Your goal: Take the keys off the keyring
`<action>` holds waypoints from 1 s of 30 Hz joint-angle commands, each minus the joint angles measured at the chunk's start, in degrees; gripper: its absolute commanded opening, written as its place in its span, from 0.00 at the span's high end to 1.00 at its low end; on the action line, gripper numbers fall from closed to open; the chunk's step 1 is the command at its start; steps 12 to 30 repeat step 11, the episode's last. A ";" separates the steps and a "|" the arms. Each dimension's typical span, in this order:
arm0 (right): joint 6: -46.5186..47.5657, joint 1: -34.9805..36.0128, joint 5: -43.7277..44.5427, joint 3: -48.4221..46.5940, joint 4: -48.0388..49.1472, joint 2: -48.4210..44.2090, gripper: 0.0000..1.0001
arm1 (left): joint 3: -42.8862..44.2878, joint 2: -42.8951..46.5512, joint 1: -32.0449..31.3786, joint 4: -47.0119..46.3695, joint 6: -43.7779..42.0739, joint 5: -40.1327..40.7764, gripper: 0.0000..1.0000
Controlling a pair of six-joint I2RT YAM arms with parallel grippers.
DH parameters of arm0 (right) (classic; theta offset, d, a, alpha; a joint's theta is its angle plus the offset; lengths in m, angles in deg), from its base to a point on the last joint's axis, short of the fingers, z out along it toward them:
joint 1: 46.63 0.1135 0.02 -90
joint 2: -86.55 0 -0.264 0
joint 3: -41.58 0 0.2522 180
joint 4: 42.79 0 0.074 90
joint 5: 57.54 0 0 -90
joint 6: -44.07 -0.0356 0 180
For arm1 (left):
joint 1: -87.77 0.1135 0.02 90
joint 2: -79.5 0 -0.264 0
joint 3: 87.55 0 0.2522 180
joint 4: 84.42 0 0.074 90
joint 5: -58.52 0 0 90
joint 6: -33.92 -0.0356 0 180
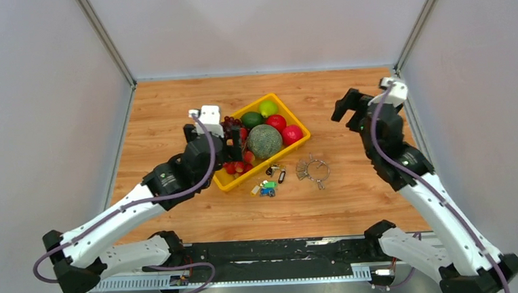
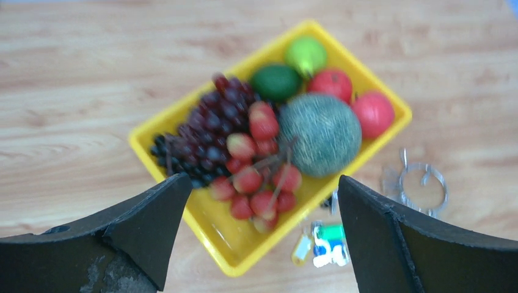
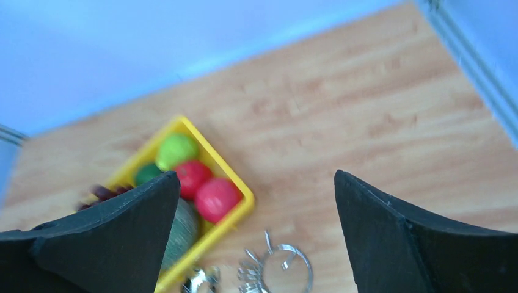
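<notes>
1. Table [image 1: 173, 118]: wood top with walls on three sides. Your widest bare wood lies right of the keyring and nearer than it, and along the far strip.
2. Yellow tray [image 1: 226, 184]: sits skewed at mid-table, its long axis running near-left to far-right. It is packed with fruit, with the melon [image 1: 264, 141] and grapes [image 2: 211, 122] the largest.
3. Left gripper [image 2: 262, 183]: hangs over the tray's near-left end. Its fingers are spread wide with nothing held, and red fruit shows in the gap.
4. Right gripper [image 3: 255, 176]: raised close to the right wall, well apart from every object. Its fingers are spread wide and empty.
5. Keyring [image 1: 319, 171]: lies flat on bare wood, just off the tray's near-right rim and not touching it. From your right wrist it sits between the two fingers, low at the frame's bottom edge. From your left wrist it lies outside the right-hand finger, beyond its tip.
6. Keys [image 1: 303, 169]: a silver bunch fans off the ring's left side, long axes pointing toward the tray. Single ones stick out on the far and near sides.
7. Loose keys [image 1: 267, 187]: these have coloured heads and lie between the ring and the tray's near rim, apart from the ring. From your left wrist they sit just inside the right-hand finger. Their headings are too blurred to call.
</notes>
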 commanded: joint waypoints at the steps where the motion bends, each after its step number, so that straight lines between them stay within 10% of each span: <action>1: 9.16 0.07 1.19 -11.08 -0.51 -5.81 0.00 | 7.48 6.74 0.13 -2.27 -7.30 14.99 0.00; 9: 16.03 0.02 3.42 -19.85 -0.48 -7.94 0.00 | 11.76 13.32 0.08 -14.57 -21.65 19.32 0.00; 30: 16.00 0.02 3.41 -19.95 -0.65 -7.93 0.00 | 13.02 12.53 0.12 -12.94 -22.27 19.09 0.00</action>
